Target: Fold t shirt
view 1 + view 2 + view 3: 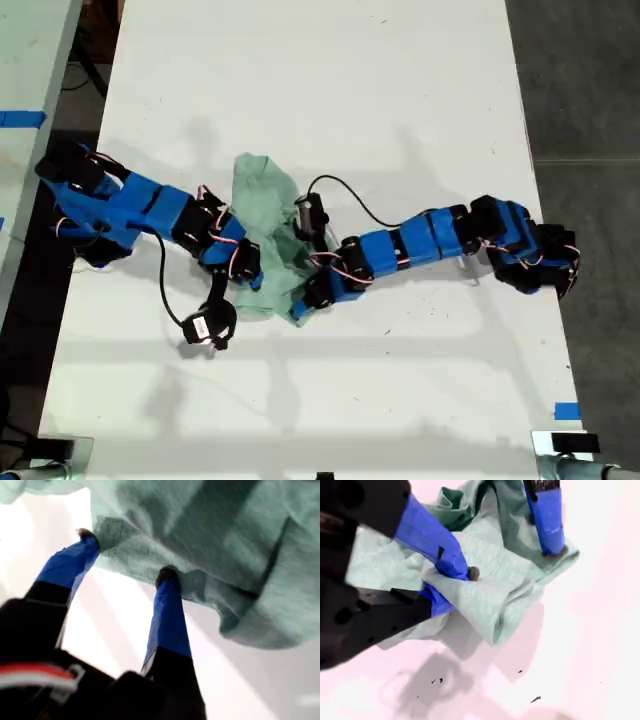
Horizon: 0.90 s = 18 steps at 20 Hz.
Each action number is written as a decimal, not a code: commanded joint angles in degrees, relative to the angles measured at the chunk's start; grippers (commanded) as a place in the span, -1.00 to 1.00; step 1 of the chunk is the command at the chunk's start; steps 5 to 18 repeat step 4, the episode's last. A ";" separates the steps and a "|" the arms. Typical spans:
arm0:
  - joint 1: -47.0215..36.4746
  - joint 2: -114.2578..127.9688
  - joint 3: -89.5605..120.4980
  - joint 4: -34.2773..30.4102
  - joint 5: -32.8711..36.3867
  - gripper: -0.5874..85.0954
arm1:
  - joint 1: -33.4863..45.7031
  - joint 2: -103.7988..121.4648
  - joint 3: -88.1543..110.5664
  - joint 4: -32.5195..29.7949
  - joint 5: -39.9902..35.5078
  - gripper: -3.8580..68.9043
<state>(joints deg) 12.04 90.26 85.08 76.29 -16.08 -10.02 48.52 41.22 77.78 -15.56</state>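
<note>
Not much folding done yet imo: the wrinkly pale mint-green fabric t shirt (268,235) is bunched on the white bench (330,80). First gripper (127,555) jaws wide at its hem, second gripper (465,577) jaws pinching a fold

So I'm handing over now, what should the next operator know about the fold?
My first gripper: open, both fingertips against an edge of the pale mint-green fabric t shirt, nothing pinched.
My second gripper: shut on a fold of the t shirt.
The t shirt lies bunched and wrinkled on the white table, between the two arms in the exterior view.
Done: one fold gripped. No neat fold is visible.
Left: probably spread the fabric flat, then fold it over and release.
</note>
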 commanded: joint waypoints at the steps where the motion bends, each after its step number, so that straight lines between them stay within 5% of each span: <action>1: 2.11 -2.20 -3.52 -0.26 -2.29 -0.83 | 0.62 4.66 -0.62 5.98 1.05 -0.21; 3: 3.96 -4.04 -3.69 0.70 -4.31 -0.52 | -0.88 9.40 -0.62 6.50 -0.44 -0.20; 18: 4.83 -3.34 -4.13 2.64 -5.98 -0.50 | -1.32 12.92 -0.53 7.73 -0.79 -0.20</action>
